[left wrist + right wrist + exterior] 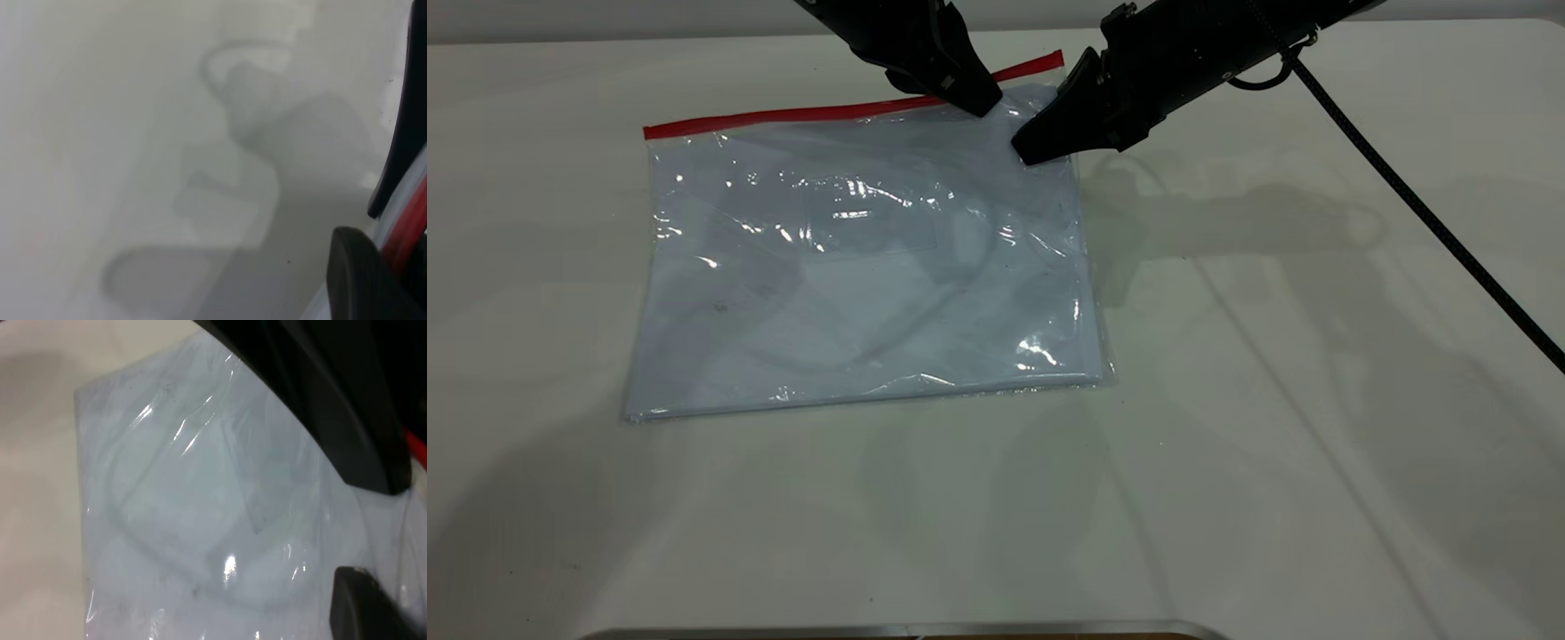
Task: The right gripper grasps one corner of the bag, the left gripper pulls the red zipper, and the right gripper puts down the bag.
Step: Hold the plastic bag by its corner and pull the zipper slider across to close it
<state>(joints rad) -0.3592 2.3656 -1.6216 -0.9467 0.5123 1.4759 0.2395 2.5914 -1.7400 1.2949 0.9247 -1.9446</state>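
Note:
The bag [854,267] lies on the white table with its far side held up, clear and glossy, with white sheets inside. The red zipper [800,114] runs along its far edge. My left gripper [980,100] is at the zipper near its right end. In the left wrist view the red strip [409,230] passes between its black fingers [360,280], which are closing on it. My right gripper [1048,120] is at the bag's far right corner with its jaws shut. In the right wrist view the bag [200,520] lies between its two fingers [373,607].
The right arm's black cable [1405,191] trails across the table's right side. A metal edge [907,629] runs along the front of the table [1316,444]. Bare table lies to the right of and in front of the bag.

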